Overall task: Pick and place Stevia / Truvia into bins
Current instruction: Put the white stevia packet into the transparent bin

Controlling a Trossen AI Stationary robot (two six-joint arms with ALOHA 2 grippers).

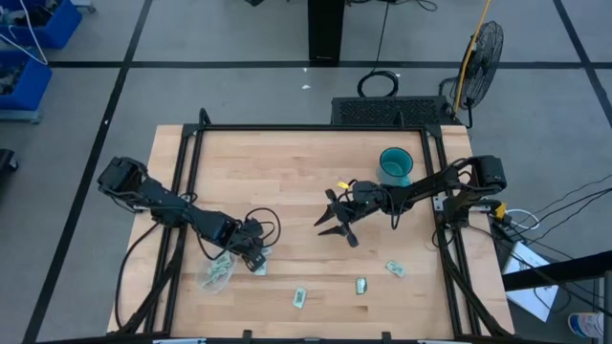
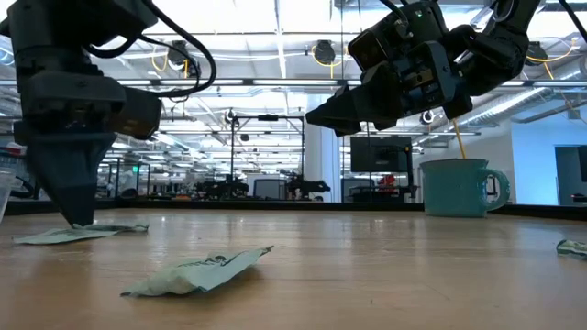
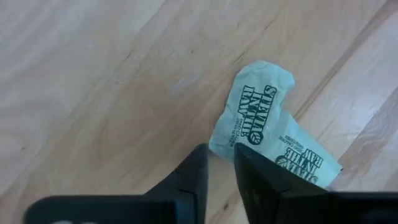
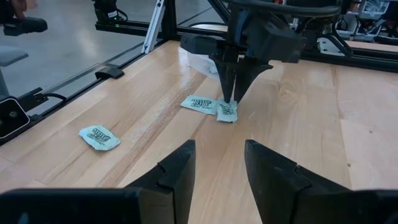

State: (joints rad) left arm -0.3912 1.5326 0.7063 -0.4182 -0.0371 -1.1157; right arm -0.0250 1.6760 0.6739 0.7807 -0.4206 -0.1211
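High view: the left gripper (image 1: 256, 260) is pointing down at the near left part of the bench (image 1: 287, 172), well back from the front edge, with the clear bin (image 1: 216, 274) lying just beside it toward the left edge. Three loose Stevia sachets are lying in a row along the front strip: one (image 1: 299, 298), another (image 1: 361, 285), and a third (image 1: 394, 268) nearest the right rail. The wide middle and far part of the bench are lying bare. The right gripper (image 1: 335, 222) is hanging over the bench centre with jaws spread and holding nothing; a teal cup (image 1: 395, 165) is standing beyond it near the far right corner.

The left wrist view is showing what the high view hides: two overlapping sachets (image 3: 252, 118), long axes angled apart, the left jaws nearly pressed together with their tips at the edge of one; whether they are pinching it cannot be told.

The right wrist view is showing the same pair (image 4: 211, 106) under the left gripper's tips (image 4: 231, 93).
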